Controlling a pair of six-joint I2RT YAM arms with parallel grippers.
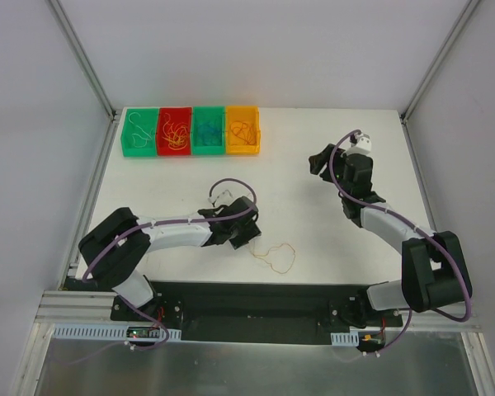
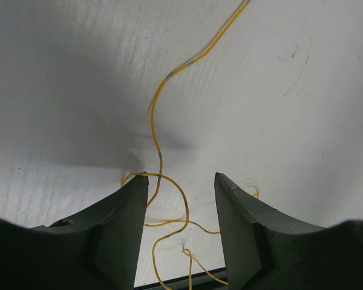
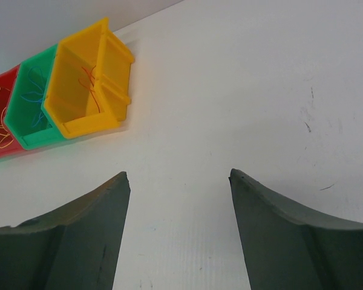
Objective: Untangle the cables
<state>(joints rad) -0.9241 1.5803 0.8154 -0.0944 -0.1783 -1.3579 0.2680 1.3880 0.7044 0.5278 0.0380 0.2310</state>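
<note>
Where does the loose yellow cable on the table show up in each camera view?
Left wrist: the yellow cable runs from the top right down the middle, between the fingers of the open left tool, into loops at the bottom.
Top external: a small loop below and slightly right of centre, beside the left tool.
Right wrist: not in it.
Shared landmark: the white table, seen in all three views.

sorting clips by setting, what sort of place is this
Probably a robot lab work cell: a white table walled by white panels on metal framing, a left arm and right arm bolted at its near edge, and coloured bins holding cables.
</note>
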